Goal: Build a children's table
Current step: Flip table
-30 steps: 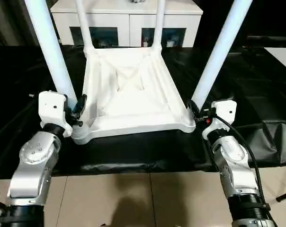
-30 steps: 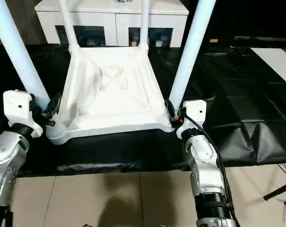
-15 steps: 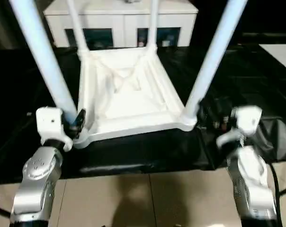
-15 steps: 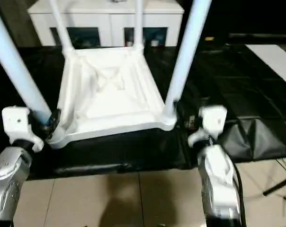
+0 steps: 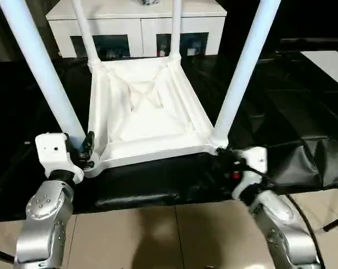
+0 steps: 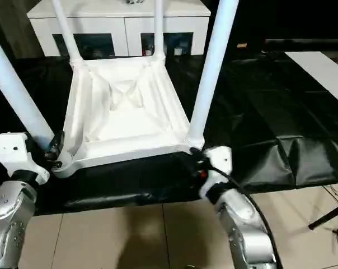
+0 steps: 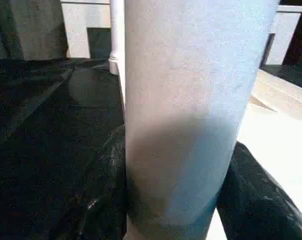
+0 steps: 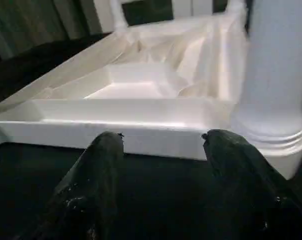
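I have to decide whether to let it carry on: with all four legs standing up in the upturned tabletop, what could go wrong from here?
1. The left gripper is around the near-left leg at its base. A sideways tug there could tilt the leg or drag the tabletop across the black sheet.
2. The right gripper, jaws open, sits close before the tabletop's near edge by the near-right leg. Pushing forward could shove the table.

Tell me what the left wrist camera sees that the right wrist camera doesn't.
Left wrist: the near left leg up close, gripped by the left tool. Right wrist: the ribbed underside of the tabletop, the near right leg in its corner socket, and the right tool open, holding nothing. Both: the black sheet under the table.
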